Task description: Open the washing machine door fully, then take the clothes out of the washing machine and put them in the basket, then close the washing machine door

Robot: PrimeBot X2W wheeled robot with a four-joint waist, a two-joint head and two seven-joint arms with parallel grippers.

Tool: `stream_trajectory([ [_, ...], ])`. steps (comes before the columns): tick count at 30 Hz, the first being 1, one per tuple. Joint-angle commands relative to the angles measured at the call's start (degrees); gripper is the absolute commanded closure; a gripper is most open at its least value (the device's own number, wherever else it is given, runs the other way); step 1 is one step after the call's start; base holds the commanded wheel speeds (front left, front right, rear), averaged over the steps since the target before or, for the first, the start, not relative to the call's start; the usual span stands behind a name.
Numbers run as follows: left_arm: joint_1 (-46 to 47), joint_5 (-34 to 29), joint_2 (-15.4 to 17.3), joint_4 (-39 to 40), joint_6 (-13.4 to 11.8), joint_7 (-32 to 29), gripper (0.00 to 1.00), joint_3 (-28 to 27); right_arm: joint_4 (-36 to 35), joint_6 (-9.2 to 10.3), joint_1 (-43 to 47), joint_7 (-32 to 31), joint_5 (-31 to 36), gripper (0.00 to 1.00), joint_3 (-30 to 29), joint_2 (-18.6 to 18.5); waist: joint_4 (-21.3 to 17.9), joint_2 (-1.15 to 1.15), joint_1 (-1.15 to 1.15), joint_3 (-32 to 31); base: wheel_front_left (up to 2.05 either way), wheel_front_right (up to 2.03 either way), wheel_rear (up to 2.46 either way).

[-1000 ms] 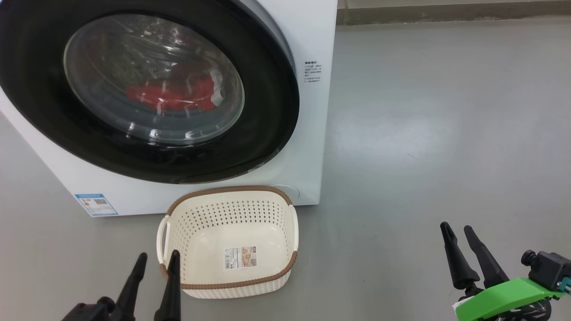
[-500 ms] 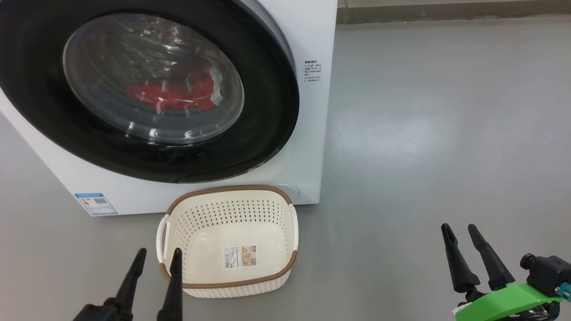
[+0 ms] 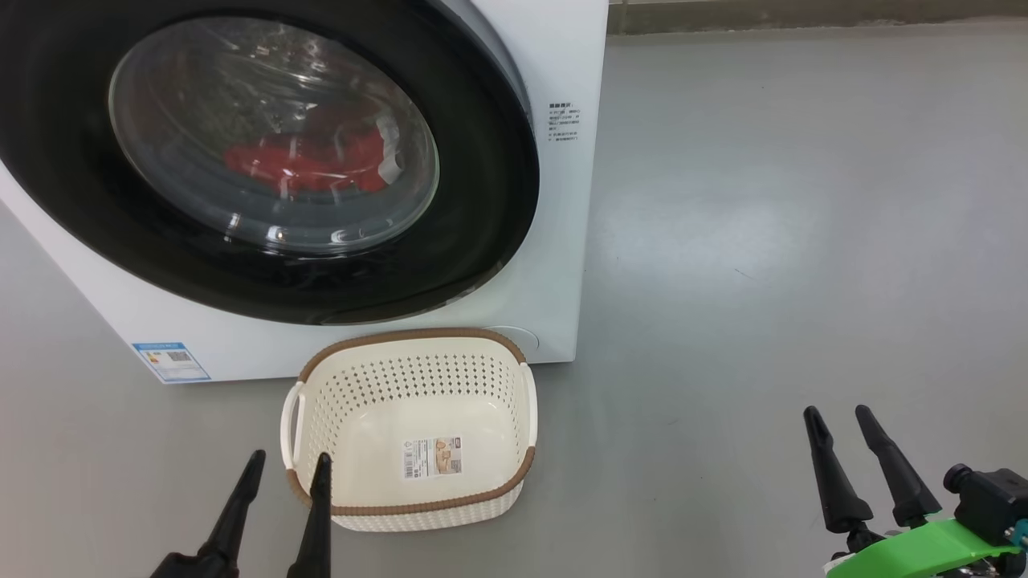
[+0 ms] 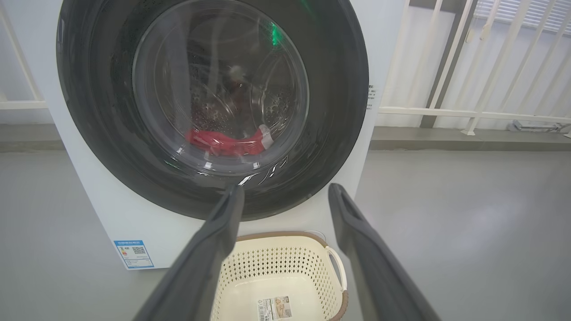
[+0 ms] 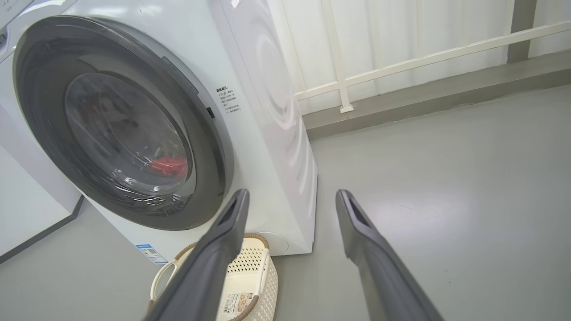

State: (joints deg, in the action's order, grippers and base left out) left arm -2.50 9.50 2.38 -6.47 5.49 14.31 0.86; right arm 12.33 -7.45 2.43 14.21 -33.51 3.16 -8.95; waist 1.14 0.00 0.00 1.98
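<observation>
1. Door: washing machine door [image 3: 482, 201] sits slightly ajar, its right edge off the front of the washing machine [image 3: 554, 241]. It has a black rim with a glass bowl at centre.
2. Load: clothes [image 3: 305, 164] are inside the washing machine, low in the drum. They show through the glass as a red bundle with a bit of white.
3. Target: basket [image 3: 418, 507] stands upright on the floor [image 3: 763, 241] just in front of the washing machine, under the door's lower right edge. Paper label [image 3: 432, 458] on its bottom. Contact with the washing machine: can't tell.
4. Arm L: left tool [image 3: 290, 456] is low in front of the washing machine, pointing at its door. Fingers spread wide, gripping nothing.
5. Arm R: right tool [image 3: 836, 411] is in front of the washing machine and well off to its right, over bare floor. Fingers wide apart, holding nothing.
6. Misc: blue sticker [image 3: 171, 361] at lower left of the washing machine front.
</observation>
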Motion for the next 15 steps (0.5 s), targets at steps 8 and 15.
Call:
stream_trajectory([
  [8,-0.3,1.0,0.5,0.0,-0.5,0.7,0.00,-2.0,-1.2,-0.03,0.2,0.8,0.6,0.00,-0.1,-0.6,-0.1,0.00,0.00,-0.1,0.00,0.00,0.00],
  [15,-0.1,0.9,0.5,-0.1,-0.3,0.7,0.00,-2.1,-1.4,-0.03,0.2,0.8,0.8,0.00,-0.5,-0.4,-0.1,0.00,0.00,0.2,0.00,0.00,0.00],
])
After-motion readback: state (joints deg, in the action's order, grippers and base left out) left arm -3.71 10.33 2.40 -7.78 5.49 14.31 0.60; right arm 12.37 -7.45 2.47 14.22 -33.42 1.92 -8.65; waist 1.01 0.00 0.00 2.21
